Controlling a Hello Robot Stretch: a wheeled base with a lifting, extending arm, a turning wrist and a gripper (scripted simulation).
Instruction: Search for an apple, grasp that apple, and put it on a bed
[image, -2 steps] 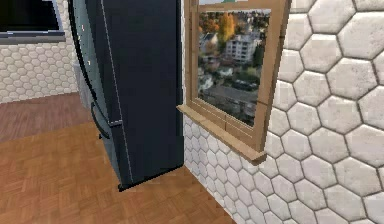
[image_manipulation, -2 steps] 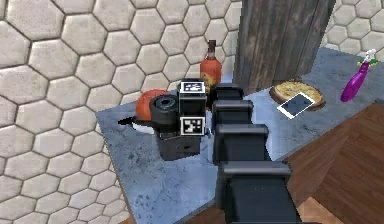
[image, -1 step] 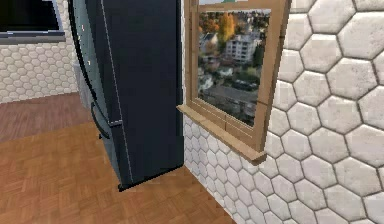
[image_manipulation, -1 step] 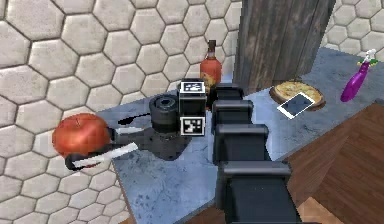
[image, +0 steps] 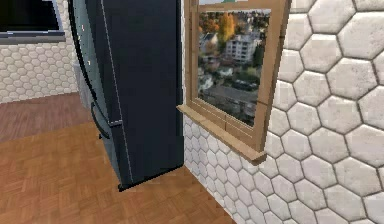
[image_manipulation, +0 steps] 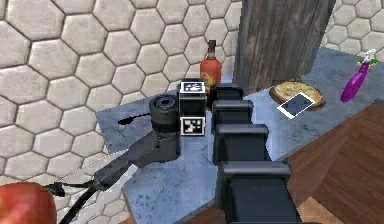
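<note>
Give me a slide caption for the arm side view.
Arm over a grey counter, hand near a red round thing, brown bottle and purple spray bottle behind.

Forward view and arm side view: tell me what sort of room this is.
Most likely a kitchen: a tall dark fridge stands beside a window, hexagon tiles cover the wall, and a counter carries a bottle and a purple spray bottle.

Dark fridge (image: 135, 80) of smooth, slightly glossy metal, window frame (image: 222, 121) of pale matt wood, wall (image: 340, 100) of white hexagon tiles, floor (image: 60, 170) of warm polished wood planks, countertop (image_manipulation: 190, 185) of mottled grey stone, glossy purple plastic spray bottle (image_manipulation: 357, 78).
</note>
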